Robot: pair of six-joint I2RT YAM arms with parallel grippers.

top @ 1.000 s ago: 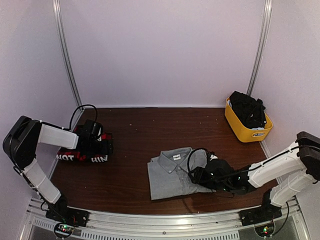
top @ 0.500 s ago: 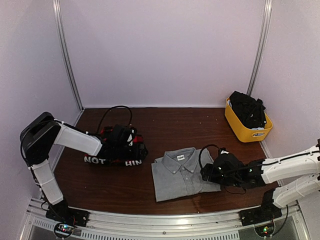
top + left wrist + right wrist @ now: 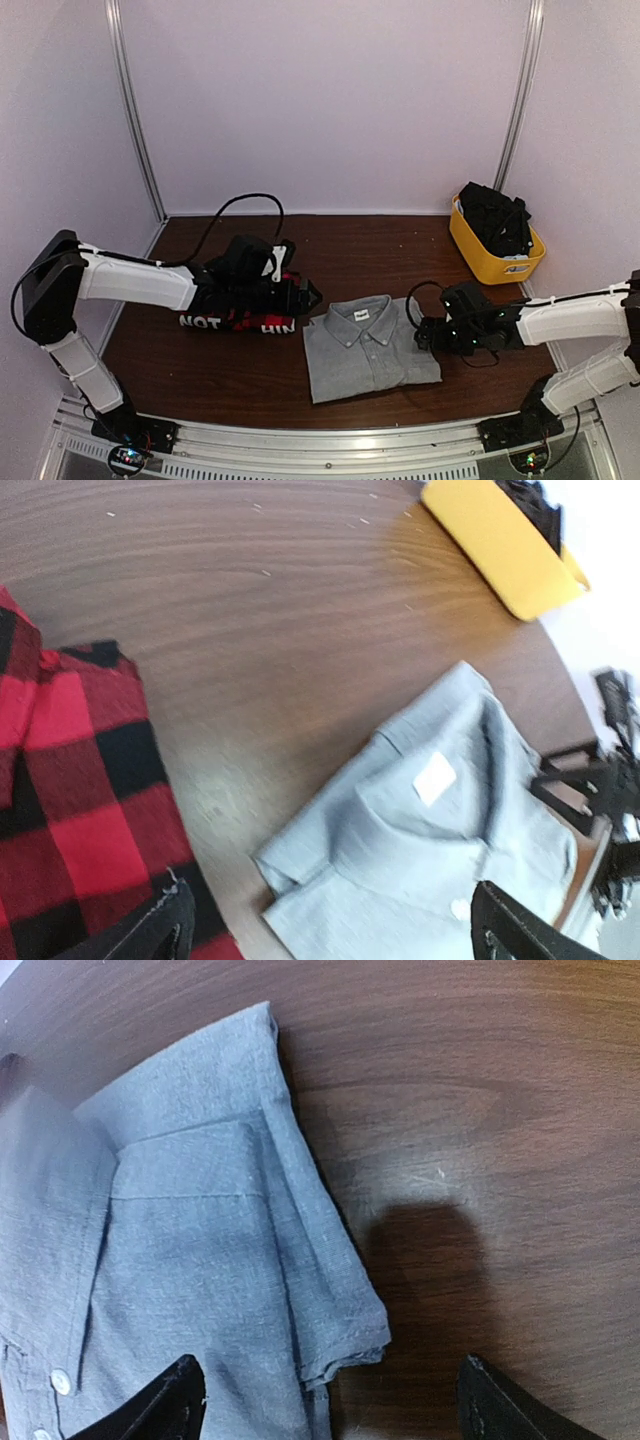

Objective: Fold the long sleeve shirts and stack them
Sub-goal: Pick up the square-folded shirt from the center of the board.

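Note:
The grey shirt (image 3: 368, 347) lies folded, collar up, at the table's front middle. It also shows in the left wrist view (image 3: 430, 830) and the right wrist view (image 3: 180, 1260). The red-and-black plaid shirt (image 3: 238, 308), folded with its white hem lettering facing front, lies just left of it and touches or nearly touches it. My left gripper (image 3: 305, 295) is open over the plaid shirt's right end (image 3: 70, 800), its left finger (image 3: 160, 930) above the plaid edge. My right gripper (image 3: 422, 335) is open, low at the grey shirt's right edge, straddling the folded corner (image 3: 340, 1330).
A yellow bin (image 3: 485, 258) with dark clothes stands at the back right, and it also shows in the left wrist view (image 3: 500, 550). Bare brown table (image 3: 330, 250) lies behind the shirts. White walls enclose the table on three sides.
My left arm has swept right, and the plaid shirt has come with it from the far left up to the grey shirt. My right gripper has drawn back right, to the grey shirt's edge.

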